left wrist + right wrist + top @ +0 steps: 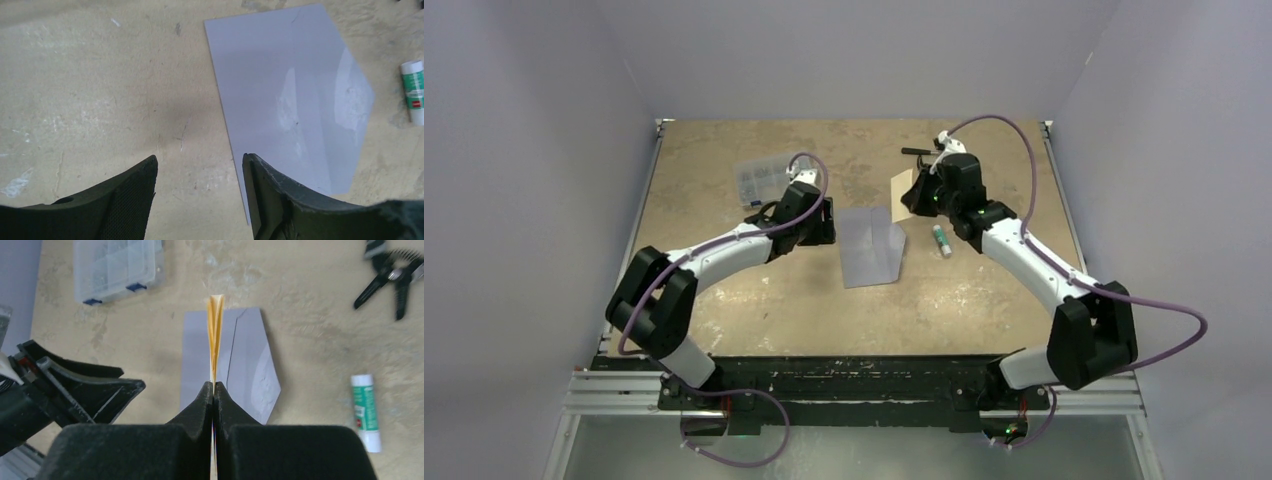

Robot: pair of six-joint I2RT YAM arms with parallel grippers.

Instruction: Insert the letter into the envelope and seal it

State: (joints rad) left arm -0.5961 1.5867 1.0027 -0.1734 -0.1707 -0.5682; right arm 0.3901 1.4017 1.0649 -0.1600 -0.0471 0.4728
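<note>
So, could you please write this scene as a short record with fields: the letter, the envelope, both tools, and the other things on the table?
letter: seen edge-on, pinched in the right tool, not in the envelope
envelope: flat on the table, pointed flap open
right tool: shut on the letter
left tool: open, empty, at the envelope's edge
nearby: glue stick, clear box, black pliers

Your envelope (871,247) lies flat, grey-lavender, with its pointed flap open. Your cream-tan letter (215,335) is folded and lifted edge-on near the envelope's far end, pinched in the right claw (214,390).
</note>
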